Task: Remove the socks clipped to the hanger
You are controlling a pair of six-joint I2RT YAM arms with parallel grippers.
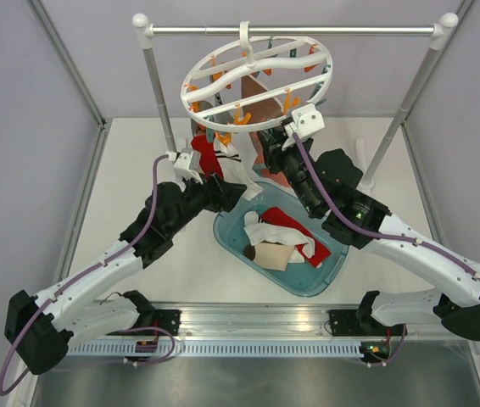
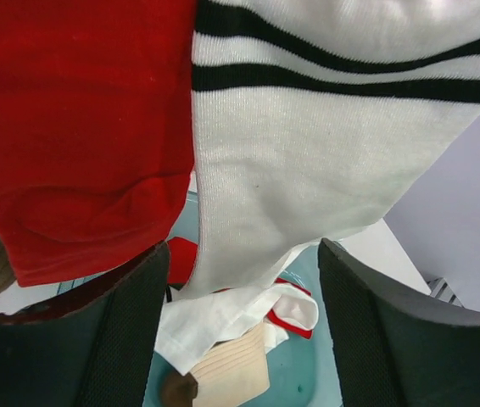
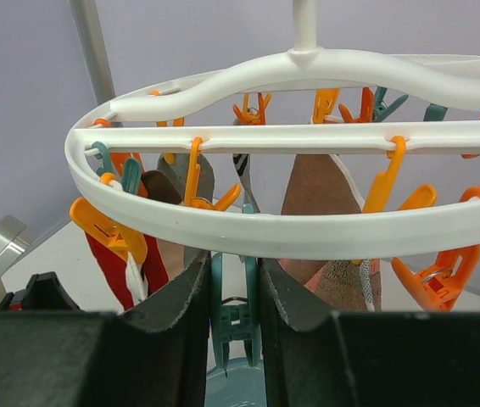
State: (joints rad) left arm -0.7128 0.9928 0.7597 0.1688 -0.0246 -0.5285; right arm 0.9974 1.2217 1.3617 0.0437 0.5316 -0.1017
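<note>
Grey walls close in a white bench, above which a rail carries the hanger. We see the left gripper released, its fingers spread below a red sock and a striped sock that hang touching, side by side, neither one grasped. The right gripper sits under the hanger's near rim, clenched on a teal clip. On the bench a bin holds more socks.
</note>
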